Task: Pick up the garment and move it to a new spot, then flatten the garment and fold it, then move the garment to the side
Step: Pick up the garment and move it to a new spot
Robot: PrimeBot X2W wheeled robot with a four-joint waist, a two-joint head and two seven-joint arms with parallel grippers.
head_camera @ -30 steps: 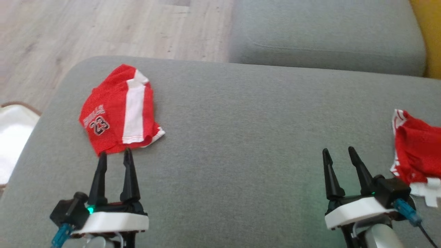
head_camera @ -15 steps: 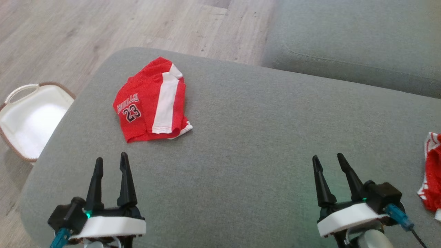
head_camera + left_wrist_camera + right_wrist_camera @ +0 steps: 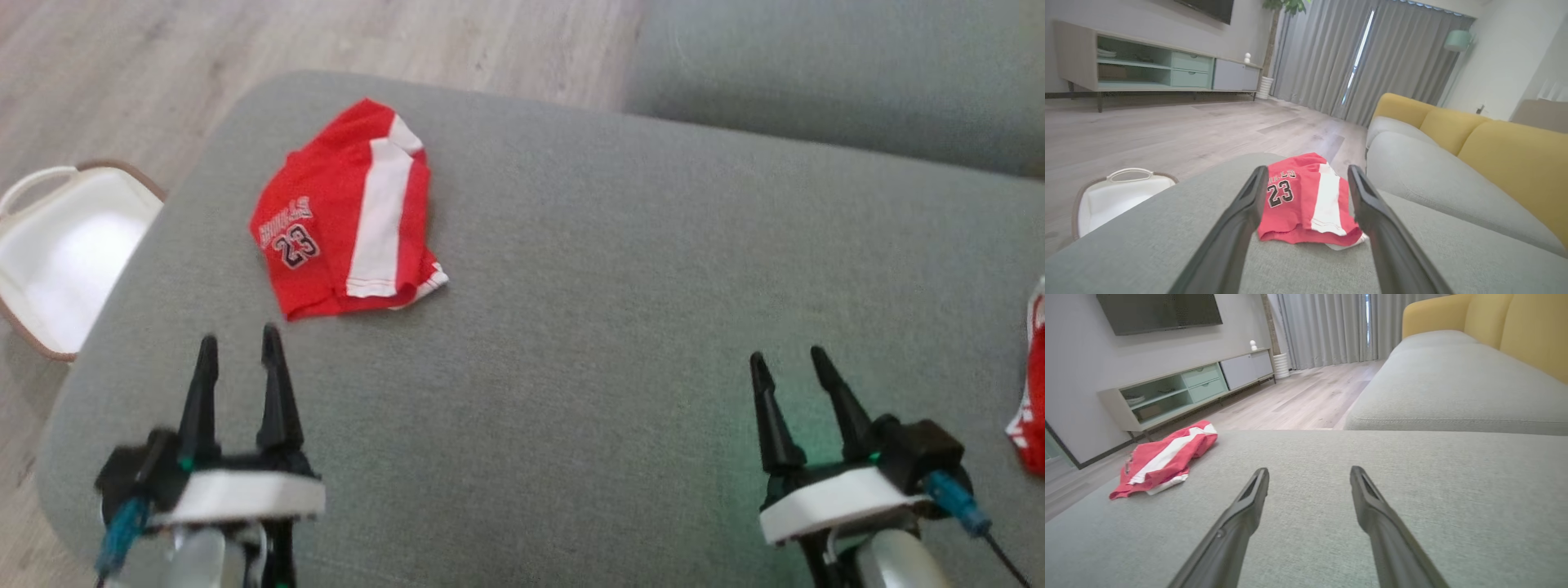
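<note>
Red "23" shorts = the garment (image 3: 347,220), lying loosely doubled over nr far-L corner of grey cushion (image 3: 571,343); basket (image 3: 57,245) on floor just past that edge. L gripper (image 3: 238,335) fingers wide, empty, aimed straight at it but short of the hem, no contact; prob. lined up for the pick. R gripper (image 3: 788,354) also wide, empty, over bare cushion, well apart. Second red cloth (image 3: 1033,384) at R edge.

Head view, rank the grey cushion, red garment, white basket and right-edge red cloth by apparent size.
1. grey cushion
2. red garment and white basket: too alike to rank, basket partly hidden
3. red cloth, cropped at the edge
</note>
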